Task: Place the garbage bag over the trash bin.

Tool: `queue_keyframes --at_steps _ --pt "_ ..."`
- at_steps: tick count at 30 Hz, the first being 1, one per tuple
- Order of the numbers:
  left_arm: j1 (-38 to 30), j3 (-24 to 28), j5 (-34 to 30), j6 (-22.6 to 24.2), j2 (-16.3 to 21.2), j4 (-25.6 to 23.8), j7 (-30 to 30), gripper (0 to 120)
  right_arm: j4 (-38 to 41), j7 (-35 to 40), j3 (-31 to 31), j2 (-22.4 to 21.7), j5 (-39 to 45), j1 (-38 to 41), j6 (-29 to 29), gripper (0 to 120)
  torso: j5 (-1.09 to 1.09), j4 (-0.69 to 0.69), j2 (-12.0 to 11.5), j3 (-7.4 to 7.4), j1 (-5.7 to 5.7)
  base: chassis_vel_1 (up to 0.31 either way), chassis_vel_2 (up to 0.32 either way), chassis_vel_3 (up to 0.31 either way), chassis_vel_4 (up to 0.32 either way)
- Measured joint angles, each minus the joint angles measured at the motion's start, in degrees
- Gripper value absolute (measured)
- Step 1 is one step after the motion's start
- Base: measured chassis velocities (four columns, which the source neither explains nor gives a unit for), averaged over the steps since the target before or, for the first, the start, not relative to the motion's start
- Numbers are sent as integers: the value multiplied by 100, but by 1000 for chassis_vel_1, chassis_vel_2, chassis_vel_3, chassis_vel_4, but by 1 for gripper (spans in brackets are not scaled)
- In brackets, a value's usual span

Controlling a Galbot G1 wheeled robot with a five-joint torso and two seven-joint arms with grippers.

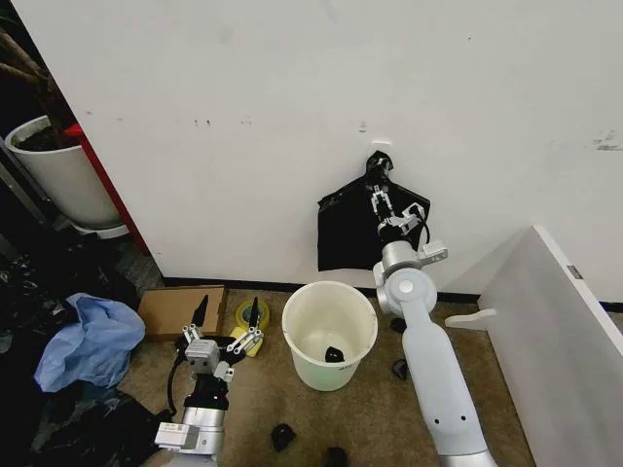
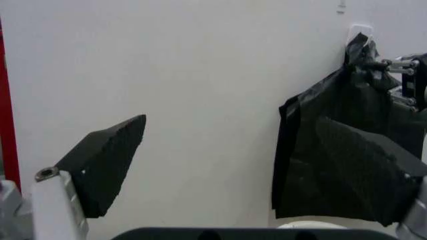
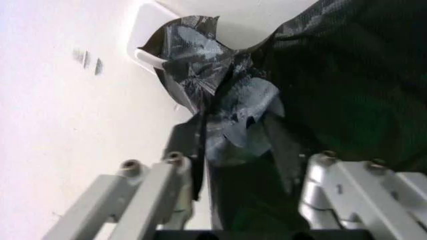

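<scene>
One garbage bag [image 1: 348, 233], between right pincer [image 1: 381, 199] fingers

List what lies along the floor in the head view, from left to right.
Blue cloth → cardboard → left end effector → yellow tape roll → trash bin → white panel.

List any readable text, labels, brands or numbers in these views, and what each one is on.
None readable.
Wall: dark specks and scuffs only, no lettering.
Trash bin, black bag on the wall hook, cardboard and yellow tape roll: no print that can be made out.
</scene>
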Motion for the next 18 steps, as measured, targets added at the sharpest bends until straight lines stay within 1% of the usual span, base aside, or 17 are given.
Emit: queue_keyframes --at_steps 1,7,12,18 --pt "0 0 0 0 0 0 0 100 0 0 0 0 0 0 0 26 0 0 0 0 0 0 0 0 0" --pt "-43 14 -4 -2 8 57 -18 100 -43 -79 1 3 -77 -14 77 0 0 0 0 0 0 0 0 0 0" --pt "-57 18 -6 -5 17 85 -27 100 -46 -82 -4 3 -144 -53 108 0 -1 0 0 0 -1 0 0 0 0" --pt "-87 18 -25 -20 44 119 -46 100 71 -139 -104 -91 -302 -440 168 0 0 -1 0 0 -1 0 0 0 0"
